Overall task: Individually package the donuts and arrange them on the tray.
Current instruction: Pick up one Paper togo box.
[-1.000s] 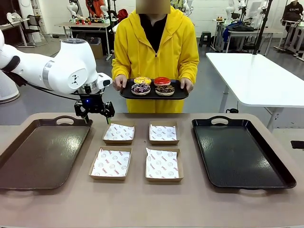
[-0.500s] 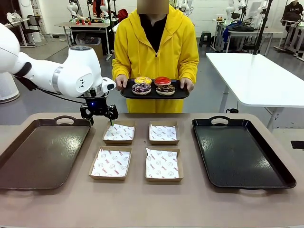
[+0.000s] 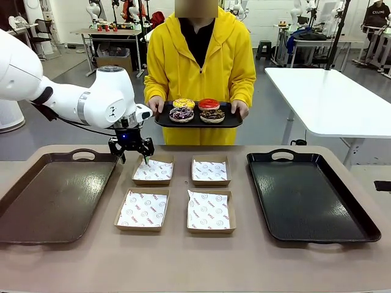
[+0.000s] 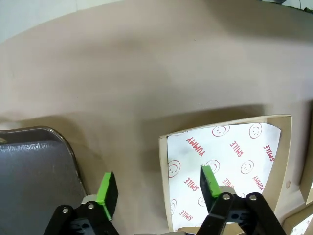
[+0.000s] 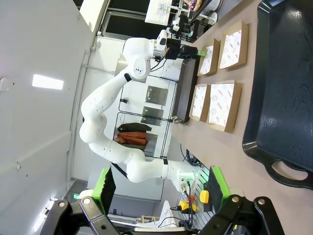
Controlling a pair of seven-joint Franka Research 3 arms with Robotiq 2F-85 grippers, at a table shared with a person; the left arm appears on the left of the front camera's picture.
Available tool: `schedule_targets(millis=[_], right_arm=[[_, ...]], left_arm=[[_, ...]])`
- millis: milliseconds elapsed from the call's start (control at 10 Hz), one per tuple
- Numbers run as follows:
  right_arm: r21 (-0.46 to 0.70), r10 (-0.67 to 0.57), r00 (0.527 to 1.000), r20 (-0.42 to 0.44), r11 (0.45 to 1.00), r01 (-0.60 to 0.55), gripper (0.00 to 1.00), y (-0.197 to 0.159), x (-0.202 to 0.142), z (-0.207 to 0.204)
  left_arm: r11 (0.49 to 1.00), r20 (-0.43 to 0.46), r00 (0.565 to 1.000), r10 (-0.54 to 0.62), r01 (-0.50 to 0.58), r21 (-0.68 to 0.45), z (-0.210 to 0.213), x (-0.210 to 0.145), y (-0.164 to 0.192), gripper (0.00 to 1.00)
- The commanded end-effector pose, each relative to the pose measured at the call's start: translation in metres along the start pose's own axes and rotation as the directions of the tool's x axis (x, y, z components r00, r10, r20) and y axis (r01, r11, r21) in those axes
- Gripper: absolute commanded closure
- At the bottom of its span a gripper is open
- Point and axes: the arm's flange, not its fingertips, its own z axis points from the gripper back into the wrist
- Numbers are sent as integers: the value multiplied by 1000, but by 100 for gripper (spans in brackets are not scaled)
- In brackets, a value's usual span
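Observation:
Four donuts lie on a small black tray (image 3: pixel 233 121) that a person in a yellow hoodie holds beyond the table's far edge: yellow (image 3: pixel 183 103), red (image 3: pixel 208 104), dark with purple-white sprinkles (image 3: pixel 181 113) and chocolate with sprinkles (image 3: pixel 212 115). My left gripper (image 3: pixel 135 160) hangs open just above the far-left cardboard box (image 3: pixel 153 171). In the left wrist view the gripper (image 4: pixel 158 188) straddles that box's (image 4: pixel 230 154) left wall, holding nothing. My right gripper (image 5: pixel 162 186) is open and empty, well above the table.
Three more paper-lined boxes sit mid-table: far right (image 3: pixel 209 171), near left (image 3: pixel 142 209), near right (image 3: pixel 208 210). A large brown tray (image 3: pixel 49 195) lies at the left and a large black tray (image 3: pixel 311 195) at the right, both bare. The black tray (image 5: pixel 283 98) fills the right wrist view's right side.
My left arm has swung to the right and slightly down, bringing its gripper from beside the brown tray's handle to the far-left box's edge. The person and the donuts have stayed put.

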Motion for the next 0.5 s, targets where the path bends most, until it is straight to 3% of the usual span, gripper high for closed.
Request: schedule_targets(millis=[0,200,300,400], right_arm=[[20,17,1000,11,1000,-17,0,0,0,1],[20,17,1000,11,1000,-17,0,0,0,1],[20,17,1000,11,1000,-17,0,0,0,1],[20,17,1000,11,1000,-17,0,0,0,1]], left_arm=[[1000,-32,999,-20,20,-11,4,6,-1,55],[1000,-60,998,-6,6,-10,0,5,1,70],[1000,-73,997,-4,3,-11,-1,7,2,100],[1000,-80,997,-1,0,-16,-3,6,2,90]])
